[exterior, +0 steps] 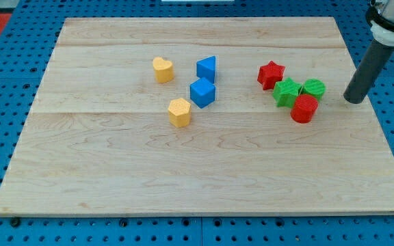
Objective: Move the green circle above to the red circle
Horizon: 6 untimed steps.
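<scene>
The green circle [314,88] sits at the view's right, touching the red circle [304,108] just below and left of it. A green star [286,91] lies against both on their left. A red star [271,74] is up and left of the green star. My tip [353,100] rests on the board to the right of the green circle, about a block's width away, not touching it.
A blue triangle [207,67] and a blue cube [202,92] sit near the middle. A yellow heart [163,69] and a yellow hexagon [179,112] lie left of them. The wooden board [183,178] ends just right of my tip.
</scene>
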### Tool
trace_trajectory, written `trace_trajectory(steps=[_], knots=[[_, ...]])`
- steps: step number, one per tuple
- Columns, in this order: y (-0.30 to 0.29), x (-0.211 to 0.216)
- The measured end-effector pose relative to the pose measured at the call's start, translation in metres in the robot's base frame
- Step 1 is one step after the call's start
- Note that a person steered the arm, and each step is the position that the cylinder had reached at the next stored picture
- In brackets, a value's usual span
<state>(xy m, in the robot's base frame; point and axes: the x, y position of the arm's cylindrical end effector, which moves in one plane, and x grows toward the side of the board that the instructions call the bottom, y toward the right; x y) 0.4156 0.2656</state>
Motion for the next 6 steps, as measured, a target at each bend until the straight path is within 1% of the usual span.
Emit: trace_trajectory(steps=[1, 2, 3, 6], knots=[[0.001, -0.014], [-0.014, -0.026], [-0.018, -0.027], [-0.059, -0.027]])
